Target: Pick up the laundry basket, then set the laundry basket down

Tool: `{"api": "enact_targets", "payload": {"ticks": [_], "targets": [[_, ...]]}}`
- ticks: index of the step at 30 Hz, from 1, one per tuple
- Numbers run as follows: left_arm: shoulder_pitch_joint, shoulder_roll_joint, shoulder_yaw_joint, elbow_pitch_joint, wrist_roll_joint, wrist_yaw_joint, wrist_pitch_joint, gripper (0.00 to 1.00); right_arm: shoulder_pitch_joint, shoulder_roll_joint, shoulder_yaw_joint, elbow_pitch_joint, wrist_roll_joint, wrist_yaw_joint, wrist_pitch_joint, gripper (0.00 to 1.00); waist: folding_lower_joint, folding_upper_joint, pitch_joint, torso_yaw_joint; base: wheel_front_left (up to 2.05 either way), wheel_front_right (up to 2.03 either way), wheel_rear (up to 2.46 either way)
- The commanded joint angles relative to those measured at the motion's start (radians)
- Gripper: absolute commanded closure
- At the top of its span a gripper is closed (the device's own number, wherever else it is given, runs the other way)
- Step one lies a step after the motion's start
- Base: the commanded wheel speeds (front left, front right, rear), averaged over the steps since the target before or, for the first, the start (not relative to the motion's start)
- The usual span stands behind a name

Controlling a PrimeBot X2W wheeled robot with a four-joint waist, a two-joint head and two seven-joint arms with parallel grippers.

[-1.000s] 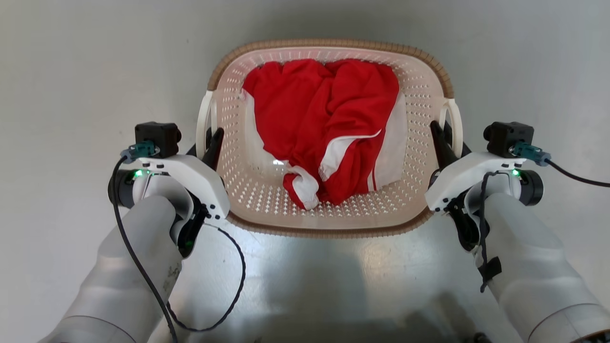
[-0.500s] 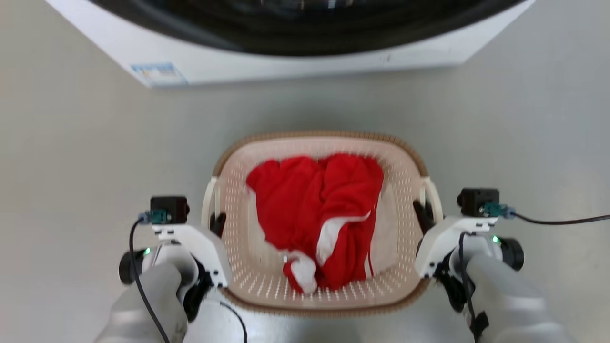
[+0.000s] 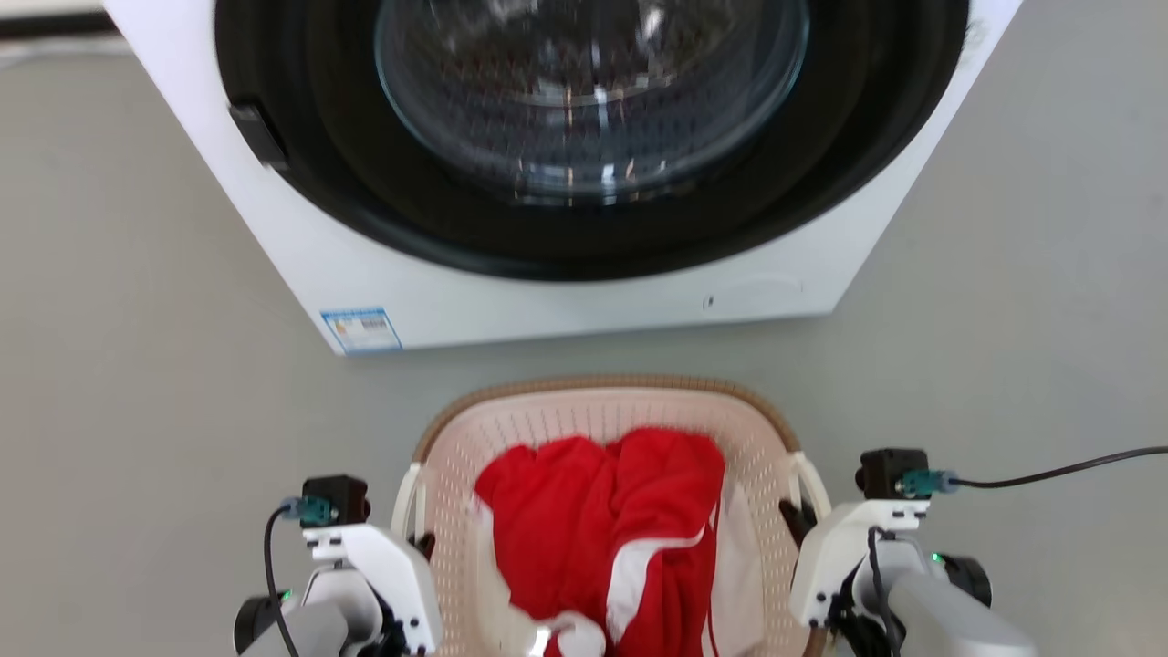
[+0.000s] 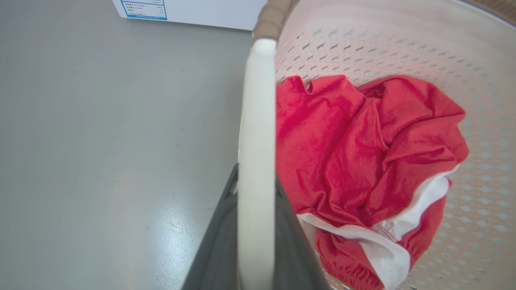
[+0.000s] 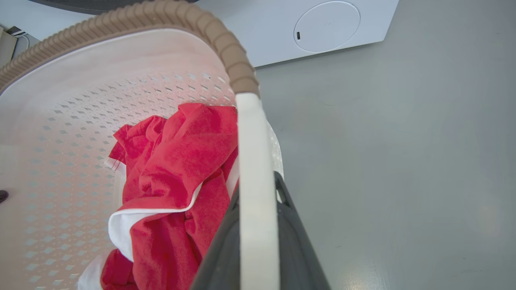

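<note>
The laundry basket (image 3: 602,388) is cream and perforated with a brown rim, and it sits low in the head view in front of the washer. A red and white garment (image 3: 602,520) lies inside it. My left gripper (image 3: 422,546) is shut on the basket's left white handle (image 3: 408,497). The left wrist view shows its dark fingers (image 4: 217,241) either side of that handle (image 4: 258,121). My right gripper (image 3: 796,520) is shut on the right handle (image 3: 815,488), and its fingers (image 5: 298,249) clamp the handle (image 5: 252,153). The basket's underside is hidden.
A white front-loading washer (image 3: 566,301) with a round dark door (image 3: 593,91) stands just beyond the basket, its door closed. Grey floor (image 3: 137,411) spreads to both sides. A black cable (image 3: 1049,473) trails from the right wrist camera.
The head camera has swung up: the washer has come into view, and the basket and grippers sit lower and smaller in the picture. Both grippers stay shut on the handles.
</note>
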Motion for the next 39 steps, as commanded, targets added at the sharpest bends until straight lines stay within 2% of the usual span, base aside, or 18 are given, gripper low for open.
{"api": "enact_targets", "payload": {"ticks": [1,15,39], "targets": [[0.007,0.018,0.015,-0.001,-0.014,-0.007,0.010,1.00,0.022,0.015,0.026,-0.013,0.021,0.008,0.010,1.00,0.0000,0.0000,-0.063,-0.003,0.00,0.00,0.00],[0.019,0.019,-0.020,0.016,-0.060,-0.007,0.067,1.00,0.027,-0.003,0.104,-0.003,0.108,0.008,0.097,1.00,0.0000,0.0000,-0.129,-0.004,0.00,0.00,0.00],[0.009,0.017,-0.065,0.023,-0.111,-0.007,0.060,1.00,0.007,-0.018,0.216,-0.002,0.197,0.008,0.079,1.00,0.0000,0.0000,-0.122,-0.005,0.00,0.00,0.00]]}}
